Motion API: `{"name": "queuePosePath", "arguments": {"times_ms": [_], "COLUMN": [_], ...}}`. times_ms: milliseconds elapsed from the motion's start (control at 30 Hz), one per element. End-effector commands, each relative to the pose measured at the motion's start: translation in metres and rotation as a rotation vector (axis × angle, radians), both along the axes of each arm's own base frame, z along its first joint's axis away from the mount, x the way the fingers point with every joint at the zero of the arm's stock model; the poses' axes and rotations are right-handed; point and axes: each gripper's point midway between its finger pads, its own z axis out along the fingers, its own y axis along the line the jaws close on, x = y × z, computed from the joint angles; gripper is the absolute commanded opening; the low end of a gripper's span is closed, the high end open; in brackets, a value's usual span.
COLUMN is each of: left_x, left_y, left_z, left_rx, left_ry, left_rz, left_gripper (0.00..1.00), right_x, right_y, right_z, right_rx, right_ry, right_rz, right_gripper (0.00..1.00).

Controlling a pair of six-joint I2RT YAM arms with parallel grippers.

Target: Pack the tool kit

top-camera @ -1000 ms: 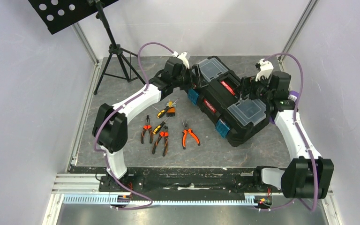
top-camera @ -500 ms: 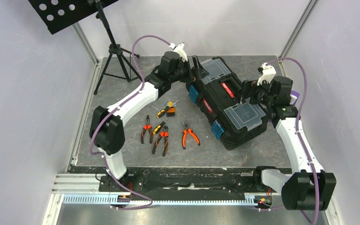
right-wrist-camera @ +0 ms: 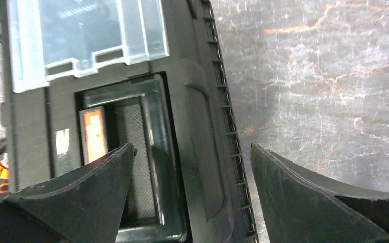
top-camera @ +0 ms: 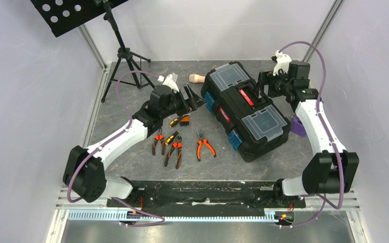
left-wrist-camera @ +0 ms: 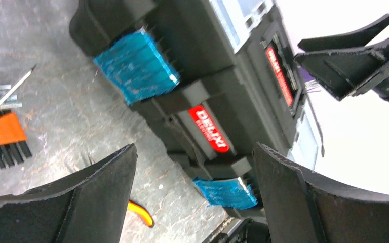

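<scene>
The black toolbox [top-camera: 263, 134] lies closed and slanted on the table, with two clear lids [top-camera: 264, 123], a red-labelled handle [top-camera: 246, 96] and blue latches [top-camera: 209, 103]. My left gripper [top-camera: 196, 98] is open and empty just left of the box; in its wrist view [left-wrist-camera: 193, 152] the latches [left-wrist-camera: 137, 66] face it. My right gripper [top-camera: 259, 87] is open and empty over the box's far edge, its jaws astride the rim [right-wrist-camera: 218, 131] beside the handle recess. Orange-black pliers [top-camera: 205, 147] and yellow-black screwdrivers [top-camera: 174, 121] lie loose on the table left of the box.
A beige cylindrical handle [top-camera: 196, 78] lies behind the box's far left corner. A purple object [top-camera: 298, 126] sits right of the box under my right arm. A tripod stand [top-camera: 124, 61] stands at the back left. Frame posts line the table sides.
My left arm has drawn back from the box's far corner toward the left and nearer, uncovering the beige handle. My right gripper has moved farther back. The box has shifted slightly.
</scene>
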Motion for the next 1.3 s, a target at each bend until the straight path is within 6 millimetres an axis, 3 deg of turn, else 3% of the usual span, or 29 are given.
{"name": "queuePosePath", "arguments": {"times_ms": [0,200,300,400,500,633,667,1033,1100,1267], "left_x": [-0.012,-0.025,-0.033,-0.037,-0.035,-0.031,-0.030,-0.023,-0.022,-0.018], "left_y": [-0.003,-0.013,-0.023,-0.029,-0.032,-0.041,-0.044,-0.056,-0.061,-0.076], "left_z": [0.001,-0.015,-0.021,-0.030,-0.039,-0.047,-0.046,-0.044,-0.047,-0.057], "left_rx": [-0.101,-0.124,-0.125,-0.139,-0.164,-0.200,-0.218,-0.237,-0.232,-0.242], "left_ry": [0.034,0.084,0.100,0.127,0.158,0.197,0.201,0.201,0.208,0.227], "left_rz": [-0.002,-0.045,-0.075,-0.082,-0.070,-0.076,-0.083,-0.100,-0.108,-0.124], "left_gripper": [0.91,0.91,0.91,0.90,0.90,0.90,0.90,0.90,0.90,0.90], "right_x": [-0.001,-0.014,-0.020,-0.026,-0.033,-0.034,-0.036,-0.045,-0.042,-0.042], "right_y": [0.009,0.018,0.015,0.017,0.022,0.032,0.037,0.029,0.022,0.000], "right_z": [-0.017,-0.049,-0.065,-0.077,-0.080,-0.073,-0.073,-0.073,-0.073,-0.071], "right_rx": [-0.062,-0.042,-0.036,-0.007,0.039,0.187,0.241,0.599,0.529,0.155], "right_ry": [0.082,0.174,0.241,0.305,0.318,0.332,0.338,0.311,0.307,0.345], "right_rz": [0.053,0.089,0.064,0.043,0.038,0.002,0.014,-0.065,-0.083,-0.086], "right_gripper": [0.85,0.70,0.51,0.48,0.48,0.24,0.22,0.14,0.14,0.23]}}
